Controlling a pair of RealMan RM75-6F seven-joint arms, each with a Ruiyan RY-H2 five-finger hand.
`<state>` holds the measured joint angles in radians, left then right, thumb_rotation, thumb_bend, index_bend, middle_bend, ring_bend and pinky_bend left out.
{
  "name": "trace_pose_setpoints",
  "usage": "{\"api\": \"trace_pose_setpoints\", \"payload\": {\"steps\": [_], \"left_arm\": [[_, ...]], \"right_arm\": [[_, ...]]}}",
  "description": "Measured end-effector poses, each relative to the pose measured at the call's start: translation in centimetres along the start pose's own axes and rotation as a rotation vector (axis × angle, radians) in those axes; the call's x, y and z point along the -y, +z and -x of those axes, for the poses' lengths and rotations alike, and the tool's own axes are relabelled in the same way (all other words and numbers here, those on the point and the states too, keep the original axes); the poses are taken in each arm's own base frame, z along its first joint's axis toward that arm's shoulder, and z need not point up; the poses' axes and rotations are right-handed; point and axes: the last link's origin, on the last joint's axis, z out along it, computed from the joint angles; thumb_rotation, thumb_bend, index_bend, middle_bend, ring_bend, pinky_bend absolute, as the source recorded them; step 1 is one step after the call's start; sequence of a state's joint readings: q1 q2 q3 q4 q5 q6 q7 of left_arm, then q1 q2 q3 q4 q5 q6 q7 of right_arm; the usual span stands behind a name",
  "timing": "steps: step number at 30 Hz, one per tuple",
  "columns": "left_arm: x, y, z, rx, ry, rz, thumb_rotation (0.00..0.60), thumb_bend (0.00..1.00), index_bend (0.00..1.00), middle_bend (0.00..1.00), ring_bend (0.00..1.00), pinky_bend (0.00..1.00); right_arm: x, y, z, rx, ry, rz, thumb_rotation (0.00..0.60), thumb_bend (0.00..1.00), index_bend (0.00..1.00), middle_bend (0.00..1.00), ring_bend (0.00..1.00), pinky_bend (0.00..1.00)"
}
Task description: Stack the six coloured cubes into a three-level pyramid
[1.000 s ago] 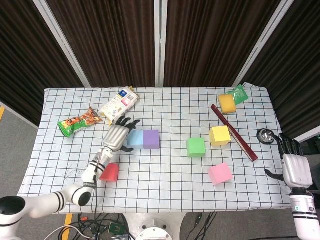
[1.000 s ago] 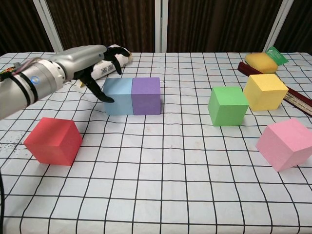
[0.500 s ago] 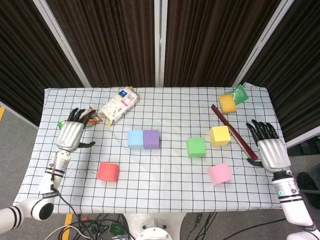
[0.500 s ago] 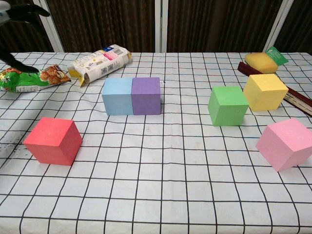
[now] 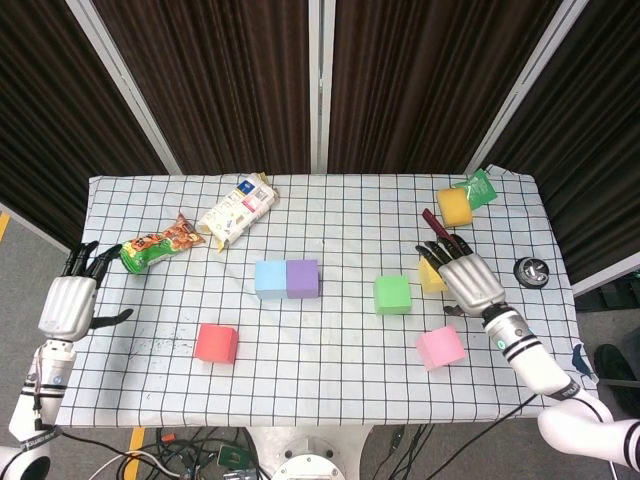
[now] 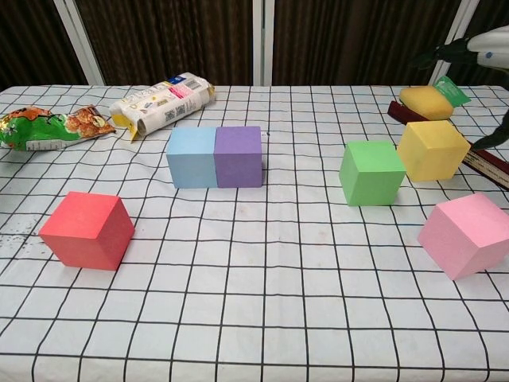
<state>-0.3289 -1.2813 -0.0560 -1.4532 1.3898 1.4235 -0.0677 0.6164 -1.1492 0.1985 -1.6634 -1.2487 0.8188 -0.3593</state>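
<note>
Blue foam cube (image 5: 270, 279) and purple foam cube (image 5: 302, 278) sit touching mid-counter; base row likely in hand. Right robot hand (image 5: 466, 279), fingers spread, empty, hovers over the yellow foam cube (image 6: 432, 150); next it must close on it. Left robot hand (image 5: 70, 299) open, still moving away. Snack-packet (image 6: 161, 101) print illegible.
</note>
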Motion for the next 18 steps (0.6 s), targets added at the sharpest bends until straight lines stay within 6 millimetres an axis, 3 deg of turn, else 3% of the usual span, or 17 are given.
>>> {"api": "trace_pose_setpoints", "payload": {"steps": [8,18], "left_arm": [[-0.1,-1.0,-0.8,-0.019,-0.018,0.014,0.600,0.00,0.10,0.19,0.02,0.04],[0.5,-2.1,-0.9,-0.026,-0.054,-0.005,0.600,0.00,0.09,0.19,0.02,0.03]], "right_arm": [[1.4,2.8,2.4,0.070,0.061,0.002,0.600,0.00,0.00,0.13,0.00,0.00],[2.8,3.9,4.4,0.083,0.113,-0.007,0.600,0.00,0.00,0.22,0.00,0.00]]}}
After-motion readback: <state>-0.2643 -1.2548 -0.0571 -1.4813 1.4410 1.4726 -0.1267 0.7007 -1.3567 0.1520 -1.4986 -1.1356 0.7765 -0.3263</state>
